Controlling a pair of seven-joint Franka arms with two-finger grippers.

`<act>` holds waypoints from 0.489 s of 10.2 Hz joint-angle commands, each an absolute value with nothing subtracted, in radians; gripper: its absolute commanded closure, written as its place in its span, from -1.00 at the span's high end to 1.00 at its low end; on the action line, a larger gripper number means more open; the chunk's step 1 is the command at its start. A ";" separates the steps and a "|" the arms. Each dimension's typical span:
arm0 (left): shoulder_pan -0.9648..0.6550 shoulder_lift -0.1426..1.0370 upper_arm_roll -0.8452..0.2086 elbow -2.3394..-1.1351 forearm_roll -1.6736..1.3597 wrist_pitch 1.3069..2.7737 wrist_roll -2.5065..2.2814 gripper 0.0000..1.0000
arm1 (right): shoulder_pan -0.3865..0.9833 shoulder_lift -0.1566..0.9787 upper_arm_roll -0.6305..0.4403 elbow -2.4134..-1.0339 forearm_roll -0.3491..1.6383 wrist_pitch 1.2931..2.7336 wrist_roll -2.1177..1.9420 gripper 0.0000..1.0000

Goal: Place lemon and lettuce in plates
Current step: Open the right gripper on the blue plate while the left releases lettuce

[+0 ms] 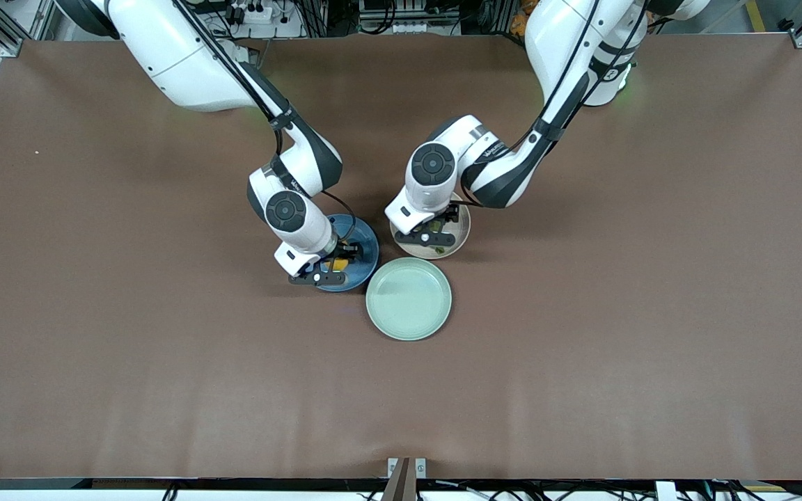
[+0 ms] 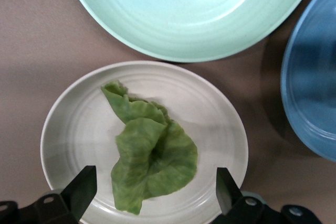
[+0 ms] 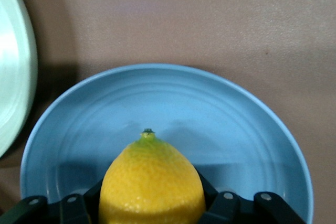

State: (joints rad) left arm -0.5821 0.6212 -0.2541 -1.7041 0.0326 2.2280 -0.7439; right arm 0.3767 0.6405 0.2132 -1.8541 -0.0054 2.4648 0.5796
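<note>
Yellow oval lemon [image 3: 151,182] sits gripped between the right gripper [image 1: 322,268] jaws over the round blue plate [image 3: 252,124], while the left gripper [image 2: 152,187] stands wide astride the wrinkly green lettuce [image 2: 149,153] lying in the pinkish-beige plate [image 2: 73,124].

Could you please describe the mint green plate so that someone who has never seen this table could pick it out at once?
Look at the middle of the brown table, where three round plates cluster below the two arms. The mint green plate is the one nearest the front camera, beside the blue plate and the beige plate. Unlike them, it holds nothing and has no pincer over it.
</note>
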 commanded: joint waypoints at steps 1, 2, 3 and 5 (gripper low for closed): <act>-0.572 0.600 -0.233 -1.683 0.034 2.220 -0.753 1.00 | 0.390 0.647 0.204 -1.850 -0.029 2.482 0.609 -0.11; -0.546 0.598 -0.230 -1.660 0.034 2.220 -0.752 1.00 | 0.390 0.652 0.203 -1.850 -0.029 2.485 0.609 -0.03; -0.510 0.600 -0.230 -1.629 0.034 2.220 -0.752 1.00 | 0.390 0.652 0.201 -1.850 -0.031 2.485 0.609 0.32; -0.436 0.598 -0.230 -1.589 0.049 2.220 -0.703 1.00 | 0.388 0.652 0.195 -1.850 -0.031 2.484 0.609 1.00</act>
State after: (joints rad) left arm -0.4838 0.6090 -0.2256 -1.6157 0.0348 2.2293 -0.7320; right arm 0.3778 0.6443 0.2093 -1.8538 -0.0055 2.4758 0.5803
